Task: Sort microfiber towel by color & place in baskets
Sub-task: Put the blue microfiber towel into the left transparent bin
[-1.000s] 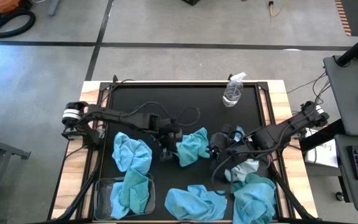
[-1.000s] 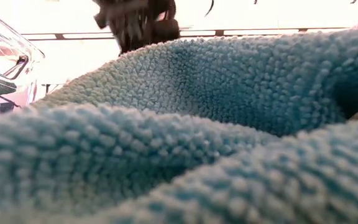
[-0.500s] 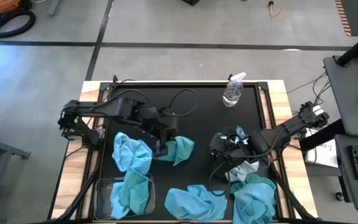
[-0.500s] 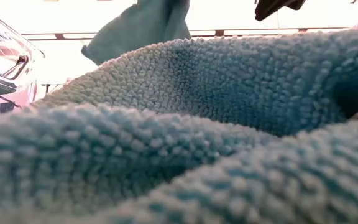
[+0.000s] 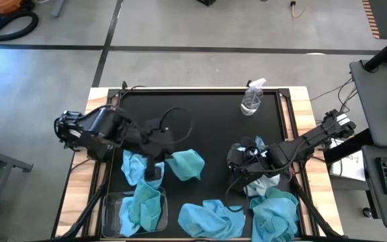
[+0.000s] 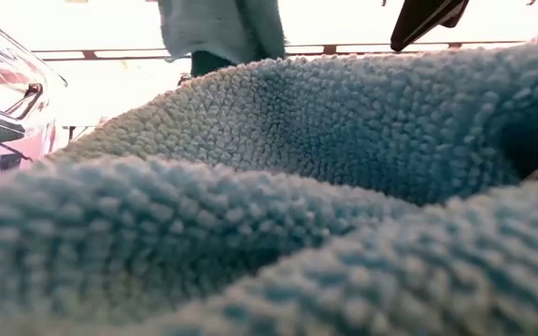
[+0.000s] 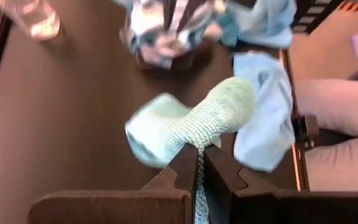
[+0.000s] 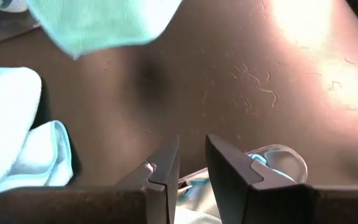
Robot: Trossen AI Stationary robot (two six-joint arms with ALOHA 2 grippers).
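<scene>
My left gripper (image 5: pixel 167 160) is raised over the mat's left half, shut on a turquoise microfiber towel (image 5: pixel 186 164) that hangs clear of the table; the low view shows that towel (image 6: pixel 219 26) at its top. My right gripper (image 8: pixel 192 163) stands partly shut over the mat's right half, most likely with something held between its fingers, next to a paler towel (image 5: pixel 265 182). More turquoise towels lie at the left (image 5: pixel 142 166), near middle (image 5: pixel 210 219) and near right (image 5: pixel 275 211). A clear basket (image 5: pixel 110 204) at the near left corner holds one turquoise towel (image 5: pixel 140 208). My left gripper pinches a bunched fold of the turquoise towel (image 7: pixel 199 144) between its two shut fingers. The fingers slant down toward the table's right. The towel is lifted clear of the mat and hangs loose past the fingertips, its free corner (image 7: pixel 148 134) spreading out.
A small clear spray bottle (image 5: pixel 252 99) stands at the far right of the black mat (image 5: pixel 200 117). In the low view a turquoise towel (image 6: pixel 269 205) fills nearly the whole picture; the basket's wall (image 6: pixel 7 89) shows at its left.
My left gripper has risen from the mat's middle and swung a little toward the table's left edge, taking the turquoise towel with it. The towel, then lying bunched on the mat, now hangs clear of it. My right gripper has sunk a little.
</scene>
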